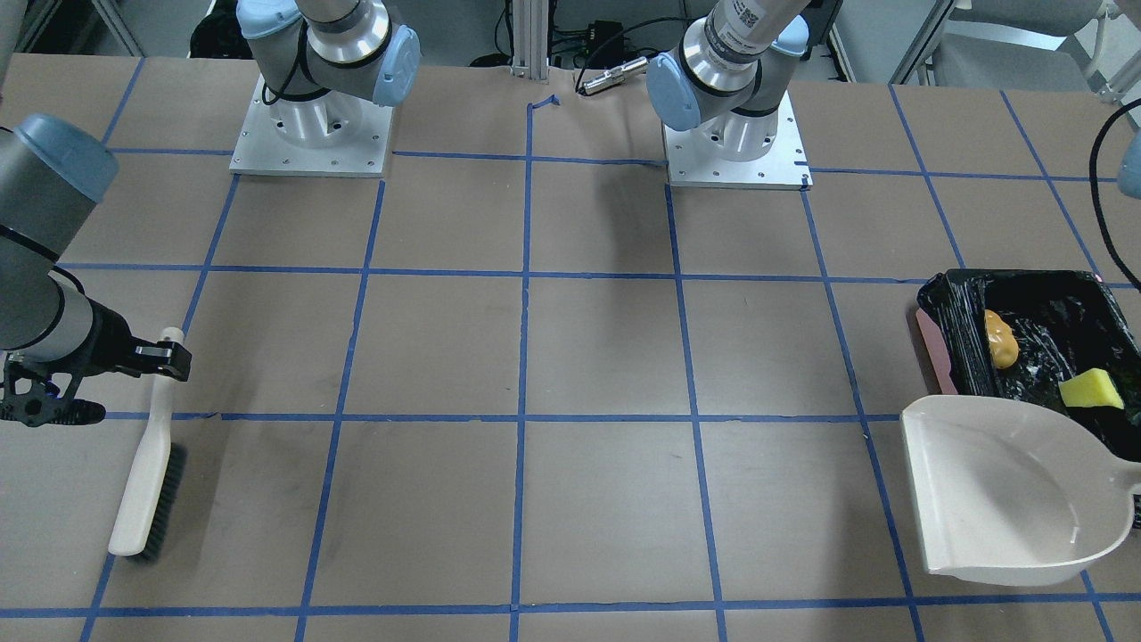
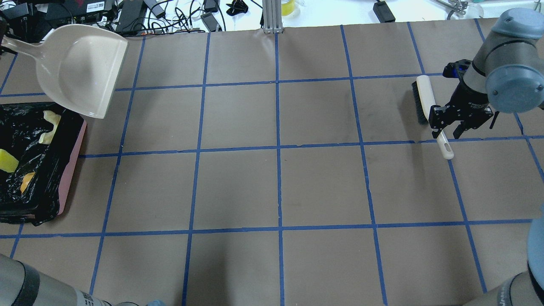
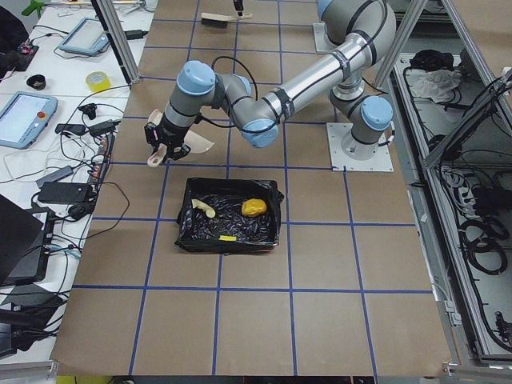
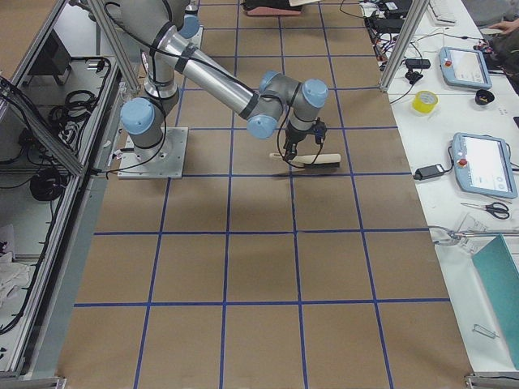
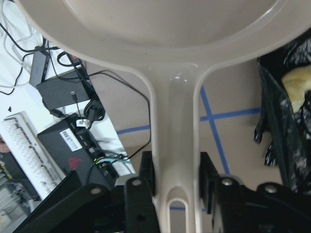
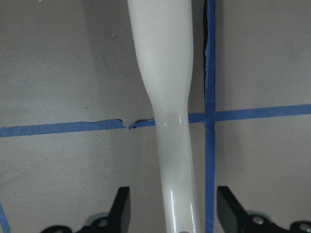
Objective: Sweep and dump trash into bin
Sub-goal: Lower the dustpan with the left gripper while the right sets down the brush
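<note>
Viewing from the wrists outward. Left wrist camera: the left gripper [image 5: 177, 182] has its fingers [image 5: 209, 177] clenched on the handle of the dustpan [image 5: 170, 121], one pad pressed to each side. No fixed camera but the left one shows this contact, and the overhead view cuts the gripper off.

Right wrist camera: the right gripper [image 6: 172, 208] straddles the handle of the brush [image 6: 165, 73] with fingers [image 6: 121, 206] released. Bare table [image 6: 63, 73] shows between each pad and the handle.

Overhead view: the bin [image 2: 70, 170] stands at the table's left end, its long side running from the robot's side toward the far side. It holds all three pieces: the brown lump [image 2: 27, 180] nearest the robot, the yellow sponge [image 2: 7, 160] next, the pale croissant [image 2: 49, 127] farthest. Beyond the bin the dustpan is held off the table, open edge facing the table's middle, handle pointing away to the left.

Front-facing view: only lump and sponge show, the dustpan covering the croissant's end of the bin. The lump's long axis lies toward the robot. The brush lies at the end away from the bin, handle tip toward the robot, bristles facing the table's middle.
</note>
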Available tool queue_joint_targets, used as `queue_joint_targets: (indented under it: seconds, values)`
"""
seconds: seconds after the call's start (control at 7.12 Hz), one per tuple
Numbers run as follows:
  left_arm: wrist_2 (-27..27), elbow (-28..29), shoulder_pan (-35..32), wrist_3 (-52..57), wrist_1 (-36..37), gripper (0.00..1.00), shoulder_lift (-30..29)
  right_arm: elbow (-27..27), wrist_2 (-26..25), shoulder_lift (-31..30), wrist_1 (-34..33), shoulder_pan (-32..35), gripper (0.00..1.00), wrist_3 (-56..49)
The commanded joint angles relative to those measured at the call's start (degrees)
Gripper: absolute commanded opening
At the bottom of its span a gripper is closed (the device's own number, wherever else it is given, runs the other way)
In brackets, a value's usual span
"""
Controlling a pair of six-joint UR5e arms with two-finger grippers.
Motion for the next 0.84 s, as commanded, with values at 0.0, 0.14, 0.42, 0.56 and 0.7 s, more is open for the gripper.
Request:
queue_joint_targets:
  seconds: [0.0, 0.14, 0.42, 0.56, 0.7]
  values:
    - [-0.8, -0.2, -2.6, -11.0, -10.8, 0.00, -3.3, -0.2, -0.1, -0.2, -0.4, 0.0, 0.81, 0.0]
    - [1.1, -0.1, -5.1, -13.9, -11.3, 0.00, -4.9, -0.6, -0.1, -0.7, -0.4, -0.1, 0.87, 0.2]
    - [6.1, 0.5, -9.6, -17.8, -14.1, 0.00, -8.3, -4.7, 0.1, -3.5, 2.1, -0.1, 1.00, 1.0]
    - [6.7, 0.2, -11.0, -24.2, -14.5, 0.00, -8.9, -8.7, 0.6, -5.7, 7.8, 0.1, 1.00, 2.9]
    - [8.0, 0.4, -12.7, -27.1, -15.2, 0.00, -9.3, -13.6, 1.2, -7.7, 14.4, 0.7, 1.00, 7.5]
